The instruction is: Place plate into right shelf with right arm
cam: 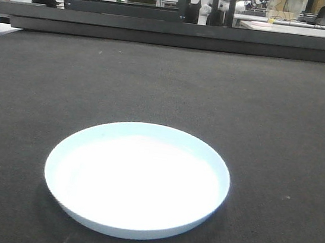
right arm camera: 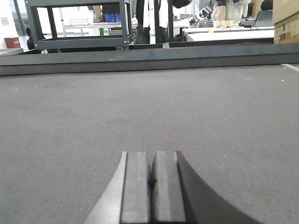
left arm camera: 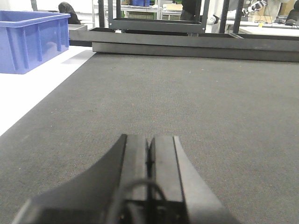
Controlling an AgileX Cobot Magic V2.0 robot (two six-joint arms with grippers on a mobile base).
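right gripper (right arm camera: 152, 158): fingers together, empty | left gripper (left arm camera: 149, 140): fingers together, empty | plate (cam: 136, 181): flat on mat (cam: 260, 110), not ahead of either fingertips in the 2 wrist views | risk: low glossy rim may slip from a pinch, or unparted fingers shove it

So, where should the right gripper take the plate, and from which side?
Probably by the rim on the robot's right side. The plate lies flat on the mat and is shallow, so only its low raised rim gives an edge to pinch: one finger over it, one outside, coming in low. The right gripper is shut now and would need to open first.
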